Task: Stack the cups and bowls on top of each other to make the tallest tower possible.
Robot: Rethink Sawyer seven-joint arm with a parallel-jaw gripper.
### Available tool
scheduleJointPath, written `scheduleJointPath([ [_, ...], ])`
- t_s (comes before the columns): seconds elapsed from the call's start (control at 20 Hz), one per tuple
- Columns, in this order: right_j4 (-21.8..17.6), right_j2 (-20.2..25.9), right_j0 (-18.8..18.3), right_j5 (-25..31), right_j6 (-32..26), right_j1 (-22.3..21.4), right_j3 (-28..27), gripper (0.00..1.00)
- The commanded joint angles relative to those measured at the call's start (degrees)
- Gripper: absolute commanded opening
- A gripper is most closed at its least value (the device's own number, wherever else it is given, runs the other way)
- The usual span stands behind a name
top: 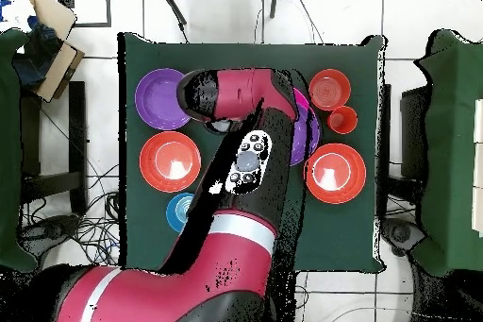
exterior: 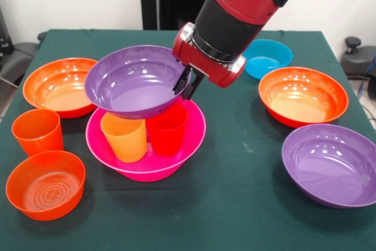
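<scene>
While you lower: keep purple bowl (exterior: 136,80) level over pink bowl (exterior: 147,145).
Claw (exterior: 187,82): pinching purple bowl's rim.
Seat: on orange cup (exterior: 124,136) and red cup (exterior: 167,129) inside pink bowl.

A dark green cloth (exterior: 247,204) covers the worktop; beyond its corner sits a cardboard box (top: 52,40) on pale tiled floor (top: 217,2).

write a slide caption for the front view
Gripper holds a purple bowl by its rim over two cups standing in the pink bowl.
</scene>
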Motion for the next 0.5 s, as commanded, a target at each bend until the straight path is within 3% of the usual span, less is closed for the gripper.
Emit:
scheduleJointPath([
  [0.05, -2.18, 7.72, -0.92, 5.17, -9.48, -1.03, -1.62, 0.0],
  [0.5, -2.88, 7.73, -0.58, 3.18, -7.85, -0.34, -1.59, 0.0],
])
